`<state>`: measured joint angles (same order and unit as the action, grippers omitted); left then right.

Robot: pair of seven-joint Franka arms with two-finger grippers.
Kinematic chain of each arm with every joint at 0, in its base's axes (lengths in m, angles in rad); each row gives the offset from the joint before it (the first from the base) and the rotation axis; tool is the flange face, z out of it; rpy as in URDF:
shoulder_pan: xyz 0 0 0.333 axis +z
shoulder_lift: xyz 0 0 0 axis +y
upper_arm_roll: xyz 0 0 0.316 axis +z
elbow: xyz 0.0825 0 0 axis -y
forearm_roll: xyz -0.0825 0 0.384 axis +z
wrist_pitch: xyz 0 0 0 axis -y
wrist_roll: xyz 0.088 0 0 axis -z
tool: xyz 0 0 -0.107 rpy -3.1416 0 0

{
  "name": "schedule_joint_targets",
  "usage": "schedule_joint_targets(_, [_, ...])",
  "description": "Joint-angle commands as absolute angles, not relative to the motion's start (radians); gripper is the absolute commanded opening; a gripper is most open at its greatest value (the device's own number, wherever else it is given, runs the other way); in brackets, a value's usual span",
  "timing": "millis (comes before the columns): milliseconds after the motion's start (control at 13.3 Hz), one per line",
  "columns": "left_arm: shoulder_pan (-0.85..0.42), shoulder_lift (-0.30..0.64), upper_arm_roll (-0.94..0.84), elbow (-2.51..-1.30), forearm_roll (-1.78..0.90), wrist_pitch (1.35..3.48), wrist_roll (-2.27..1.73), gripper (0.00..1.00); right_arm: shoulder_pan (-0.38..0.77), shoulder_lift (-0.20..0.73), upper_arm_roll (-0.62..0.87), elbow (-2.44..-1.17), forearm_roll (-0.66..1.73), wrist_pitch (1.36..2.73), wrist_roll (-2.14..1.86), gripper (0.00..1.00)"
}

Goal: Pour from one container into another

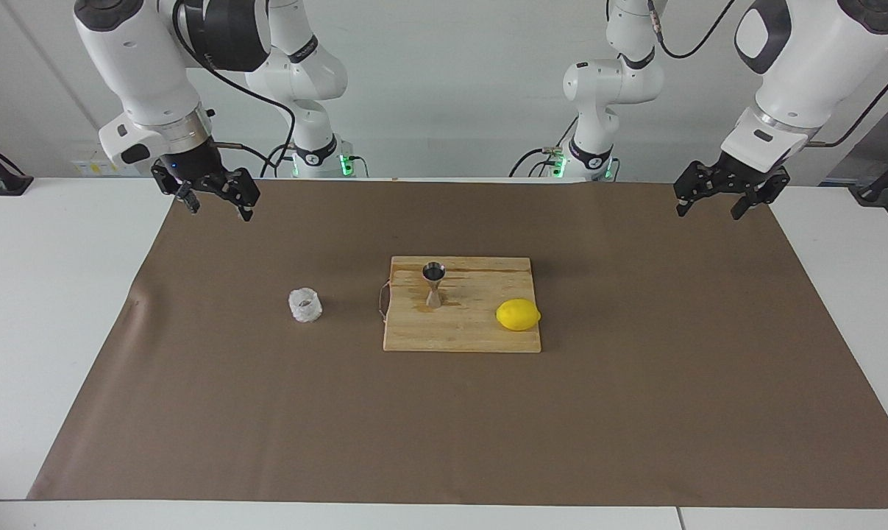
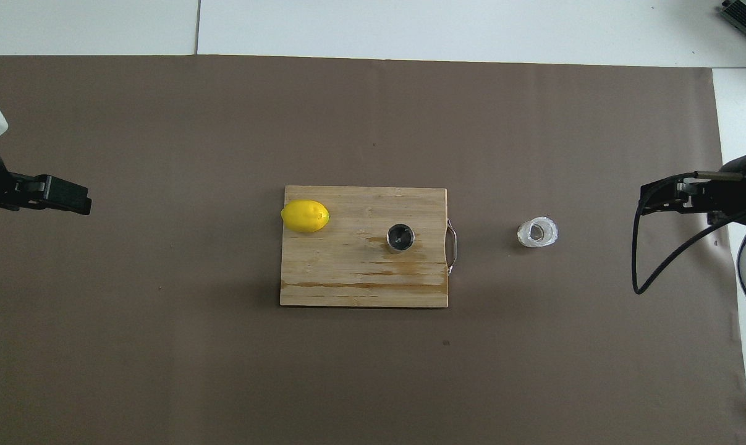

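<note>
We see the cup (image 1: 305,305) standing on the brown paper (image 1: 267,412), at nine o'clock from the jigger (image 1: 433,284) upright on the board (image 1: 462,331). A lemon (image 1: 518,315) lies at the jigger's four o'clock. Our right gripper (image 1: 216,207) and left gripper (image 1: 708,207) hang wide open, empty.

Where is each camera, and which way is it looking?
Facing view: high up across the table, looking at the robots; both arms show in part, with the right gripper and left gripper open, up over the brown mat.
Overhead view: high above the robots' end, looking steeply down; only the grippers and bits of arm show at the edges.
Both show: the clear cup on the mat, and the metal jigger and lemon on the wooden board.
</note>
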<state>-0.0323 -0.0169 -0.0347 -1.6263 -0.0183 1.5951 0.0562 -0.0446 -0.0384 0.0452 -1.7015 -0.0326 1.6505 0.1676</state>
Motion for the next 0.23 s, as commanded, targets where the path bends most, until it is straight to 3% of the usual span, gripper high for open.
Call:
schedule_joint_targets(0, [-0.021,-0.04,-0.04,-1.647,-0.029,1.595,0.048,1.0,-0.046,-0.063,0.049,-1.729,-0.04,1.657,0.175,1.0])
schedule_joint_targets(151, [-0.021,-0.04,-0.04,-1.647,-0.031,1.595,0.048,1.0,-0.046,-0.064,0.049,-1.73,-0.04,1.655,0.175,1.0])
